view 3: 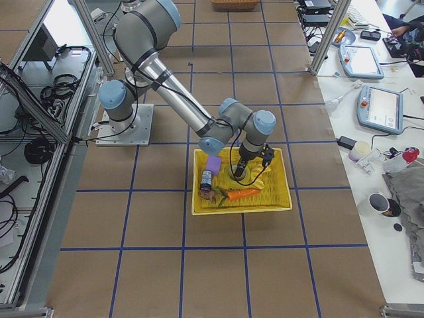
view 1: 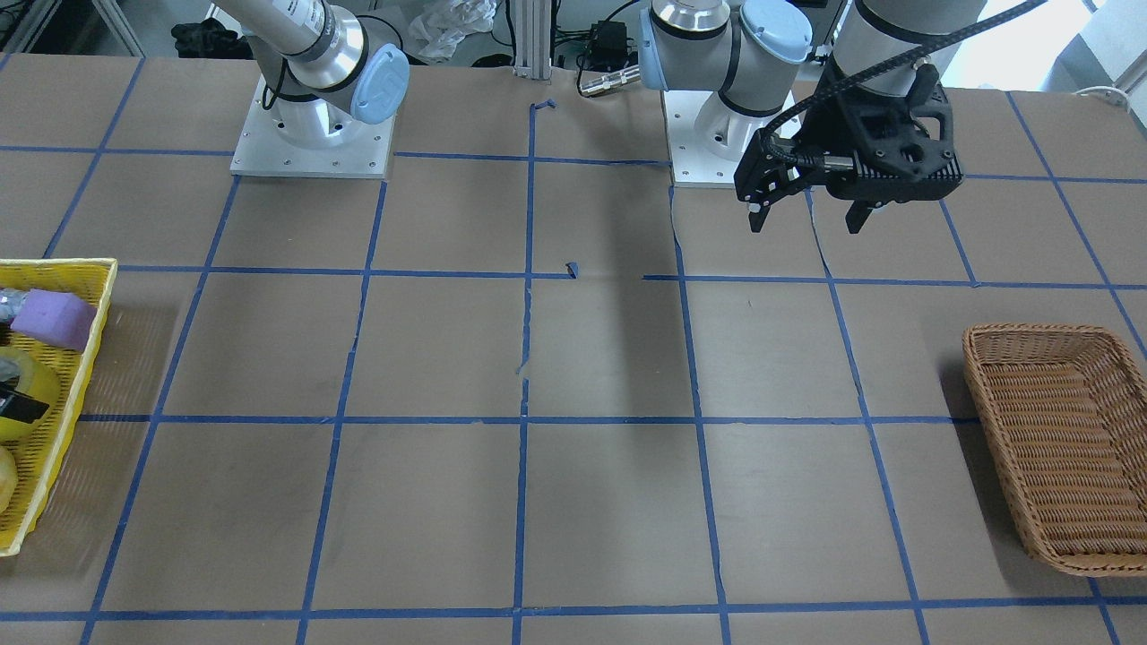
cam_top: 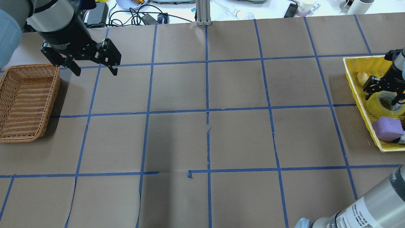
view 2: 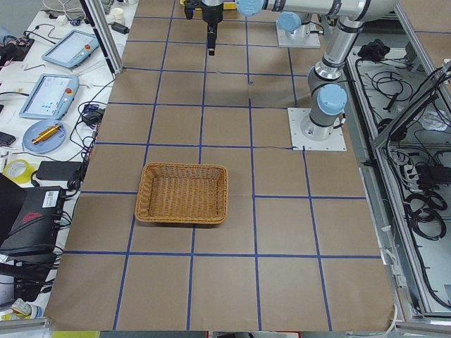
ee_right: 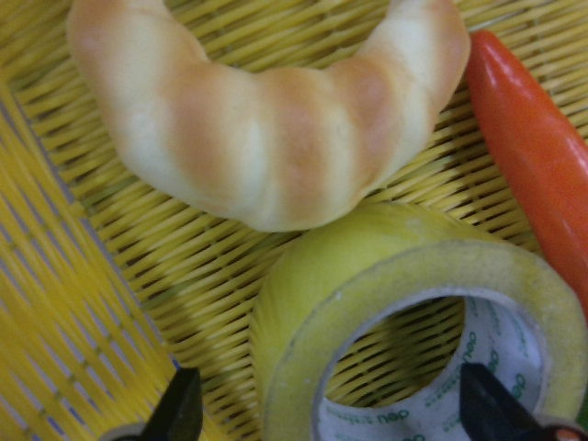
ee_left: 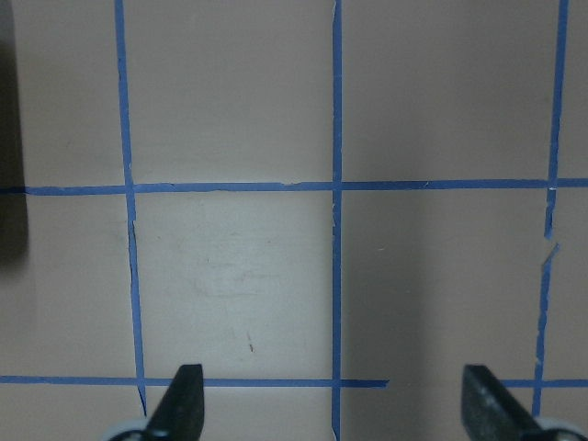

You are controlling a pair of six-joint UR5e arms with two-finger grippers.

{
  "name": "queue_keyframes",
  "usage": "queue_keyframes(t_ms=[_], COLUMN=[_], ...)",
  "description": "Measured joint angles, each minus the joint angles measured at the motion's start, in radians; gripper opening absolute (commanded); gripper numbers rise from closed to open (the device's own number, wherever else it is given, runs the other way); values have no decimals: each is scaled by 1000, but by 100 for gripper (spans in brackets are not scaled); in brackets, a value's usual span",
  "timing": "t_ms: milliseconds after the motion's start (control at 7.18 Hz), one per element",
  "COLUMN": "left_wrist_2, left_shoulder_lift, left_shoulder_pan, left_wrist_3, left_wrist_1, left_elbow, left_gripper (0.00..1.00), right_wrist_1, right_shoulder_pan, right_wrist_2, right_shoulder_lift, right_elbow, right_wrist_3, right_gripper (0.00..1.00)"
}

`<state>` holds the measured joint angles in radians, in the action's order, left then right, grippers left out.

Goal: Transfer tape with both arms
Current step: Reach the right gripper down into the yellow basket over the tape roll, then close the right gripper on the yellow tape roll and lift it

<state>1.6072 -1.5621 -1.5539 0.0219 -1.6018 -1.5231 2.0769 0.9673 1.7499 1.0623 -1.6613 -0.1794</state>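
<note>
The yellow tape roll [cam_top: 379, 106] lies flat in the yellow basket [cam_top: 360, 58] at the table's right end. It also shows in the right wrist view [ee_right: 303, 285] and the front-facing view [view 1: 27, 376]. My right gripper [cam_top: 382, 95] hangs open just over the roll. In the right wrist view, my right gripper [ee_right: 333, 409] has one finger outside the roll's wall and the other over its hole. My left gripper [cam_top: 95, 71] is open and empty above the table, beside the wicker basket [cam_top: 31, 66]. It shows in the front-facing view [view 1: 806, 219] too.
The yellow basket also holds a purple sponge block [cam_top: 387, 128], a croissant [ee_right: 266, 129] and an orange carrot [ee_right: 533, 156], both close to the tape. Blue tape lines grid the brown table. The wicker basket [view 1: 986, 340] holds nothing.
</note>
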Motion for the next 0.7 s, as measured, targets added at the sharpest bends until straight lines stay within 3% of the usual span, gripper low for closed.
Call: queue_keyframes(t_ms=[697], left_wrist_2=[2], left_shoulder_lift=[1], left_shoulder_pan=[-1], left_wrist_3=[1], left_wrist_1=[-1], left_elbow=[0], left_gripper=[100], right_wrist_1=[6], right_shoulder_pan=[5], right_wrist_2=[-14], right_shoulder_lift=[39], right_elbow=[10], right_wrist_3=[-19], right_gripper=[0])
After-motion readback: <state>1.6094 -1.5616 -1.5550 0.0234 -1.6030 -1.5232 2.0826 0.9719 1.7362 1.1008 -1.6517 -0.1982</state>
